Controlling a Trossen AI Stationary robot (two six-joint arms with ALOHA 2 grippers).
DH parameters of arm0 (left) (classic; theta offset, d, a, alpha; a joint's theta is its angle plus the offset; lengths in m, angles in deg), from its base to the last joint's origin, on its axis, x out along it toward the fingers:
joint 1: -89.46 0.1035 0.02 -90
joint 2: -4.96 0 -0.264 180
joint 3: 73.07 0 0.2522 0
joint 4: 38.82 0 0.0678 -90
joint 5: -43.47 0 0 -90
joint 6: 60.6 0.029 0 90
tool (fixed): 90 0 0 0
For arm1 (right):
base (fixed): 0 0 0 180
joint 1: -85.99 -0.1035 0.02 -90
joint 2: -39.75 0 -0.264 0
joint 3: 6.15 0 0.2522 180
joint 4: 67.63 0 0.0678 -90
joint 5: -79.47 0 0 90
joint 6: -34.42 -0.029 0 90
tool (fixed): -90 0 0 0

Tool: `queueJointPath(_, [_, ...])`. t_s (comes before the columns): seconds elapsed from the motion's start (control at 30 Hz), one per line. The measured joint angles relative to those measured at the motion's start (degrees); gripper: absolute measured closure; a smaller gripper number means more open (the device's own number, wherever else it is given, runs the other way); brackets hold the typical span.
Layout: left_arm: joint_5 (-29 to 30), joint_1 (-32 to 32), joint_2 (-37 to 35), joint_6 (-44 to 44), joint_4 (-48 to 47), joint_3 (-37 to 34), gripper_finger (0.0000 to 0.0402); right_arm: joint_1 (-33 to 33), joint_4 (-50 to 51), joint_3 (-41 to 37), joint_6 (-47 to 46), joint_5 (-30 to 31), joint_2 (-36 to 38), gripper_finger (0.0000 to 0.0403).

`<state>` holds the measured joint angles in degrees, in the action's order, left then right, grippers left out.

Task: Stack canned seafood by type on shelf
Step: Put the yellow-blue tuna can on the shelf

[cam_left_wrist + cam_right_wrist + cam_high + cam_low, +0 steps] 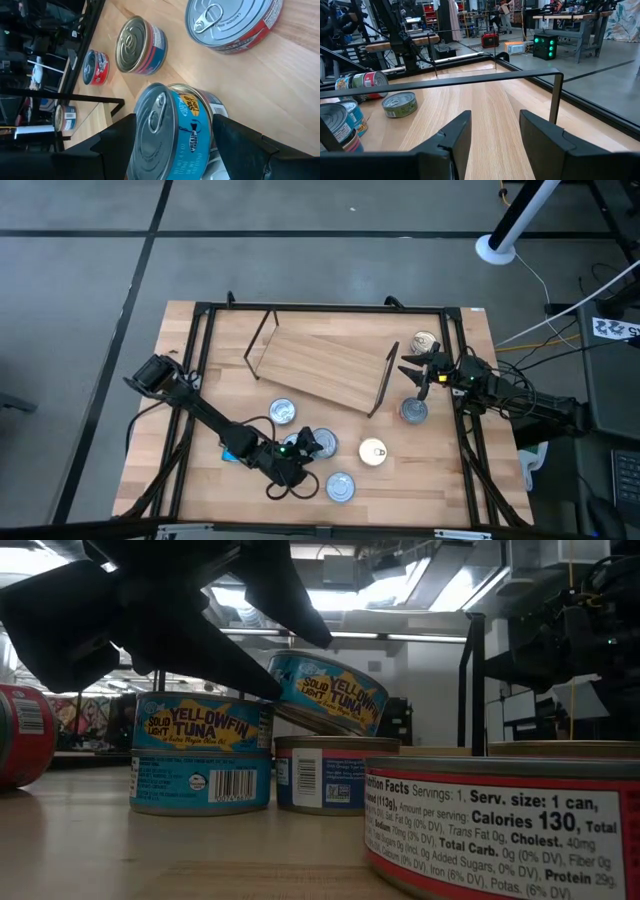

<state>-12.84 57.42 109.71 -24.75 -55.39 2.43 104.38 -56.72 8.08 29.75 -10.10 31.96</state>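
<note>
Left gripper (172, 145) is part open around a tilted tuna can (170, 130) at lower center; next, lift toward shelf (320, 368). Right gripper (490, 135), spread, empty.

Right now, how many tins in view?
9 tins: one tilted in left gripper, one under it, two stacked beside it, three loose nearby, two by right gripper. More may be hidden.

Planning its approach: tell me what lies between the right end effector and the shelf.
Nothing: the high view shows only bare tabletop between the right end effector and the shelf.
</note>
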Motion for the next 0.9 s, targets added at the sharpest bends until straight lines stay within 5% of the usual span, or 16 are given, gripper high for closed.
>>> queueJointPath(0.9, [1.75, 0.7, 2.79, 0.95, 2.62, 0.04, 0.0143, 0.0, 0.16, 0.0, 0.0, -0.02, -0.02, 0.0235])
